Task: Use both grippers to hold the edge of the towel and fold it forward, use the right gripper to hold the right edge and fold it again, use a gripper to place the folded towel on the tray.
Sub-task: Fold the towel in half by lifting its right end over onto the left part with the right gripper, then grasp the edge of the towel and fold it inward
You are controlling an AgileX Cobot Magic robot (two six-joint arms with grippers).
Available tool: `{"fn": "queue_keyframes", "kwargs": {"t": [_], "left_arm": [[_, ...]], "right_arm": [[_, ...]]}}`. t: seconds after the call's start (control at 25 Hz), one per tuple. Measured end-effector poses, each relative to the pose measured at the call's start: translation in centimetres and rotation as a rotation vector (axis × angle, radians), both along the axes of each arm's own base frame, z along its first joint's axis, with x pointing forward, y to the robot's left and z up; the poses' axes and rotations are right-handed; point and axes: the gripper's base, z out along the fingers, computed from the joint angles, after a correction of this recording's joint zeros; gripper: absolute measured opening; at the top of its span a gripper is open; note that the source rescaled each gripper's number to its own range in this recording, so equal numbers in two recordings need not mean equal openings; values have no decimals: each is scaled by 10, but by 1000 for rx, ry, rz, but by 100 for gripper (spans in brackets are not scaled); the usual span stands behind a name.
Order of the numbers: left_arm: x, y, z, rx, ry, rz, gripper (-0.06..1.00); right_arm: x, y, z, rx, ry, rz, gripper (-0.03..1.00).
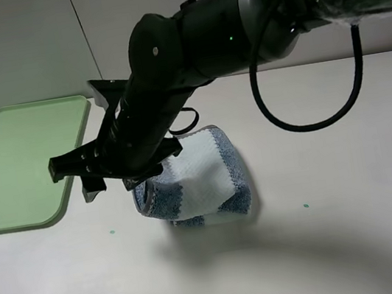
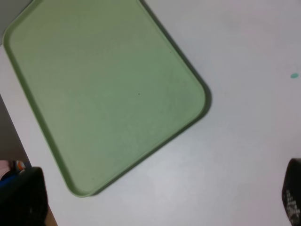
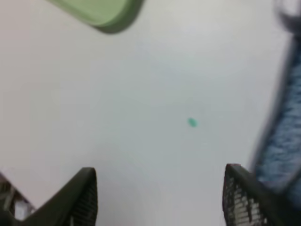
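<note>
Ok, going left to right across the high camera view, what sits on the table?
tray → small green dot → towel → second small green dot. The right gripper hangs above, overlapping both tray and towel in this view, so I left it out.

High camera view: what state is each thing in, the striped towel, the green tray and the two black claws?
Blue-grey and whitish striped terry towel: folded into a bundle, off the tray.
Light-green rectangular plastic tray: empty, flat on the table.
Left black gripper: open, holding nothing.
Right black gripper: open, beside the towel, gripping nothing.
</note>
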Motion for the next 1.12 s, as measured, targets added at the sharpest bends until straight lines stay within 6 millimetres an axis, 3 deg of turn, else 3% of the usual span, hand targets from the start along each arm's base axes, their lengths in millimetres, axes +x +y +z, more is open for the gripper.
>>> {"fn": "queue_keyframes", "kwargs": {"t": [0.16,0.44,0.56,0.64,0.84,1.12], "left_arm": [[0,0,0,0,0,0,100],[0,0,0,0,0,0,100],[0,0,0,0,0,0,100],[0,0,0,0,0,0,100],[0,0,0,0,0,0,100],[0,0,0,0,0,0,100]], "right_arm": [[-17,11,0,3,-28,94,63],[-20,-2,-4,-150,-87,260,64],[-20,-14,11,-239,-210,414,89],[-21,-18,24,-233,-261,458,96],[-23,-27,51,-226,-347,489,100],[-23,-52,78,-343,-424,541,100]]}}
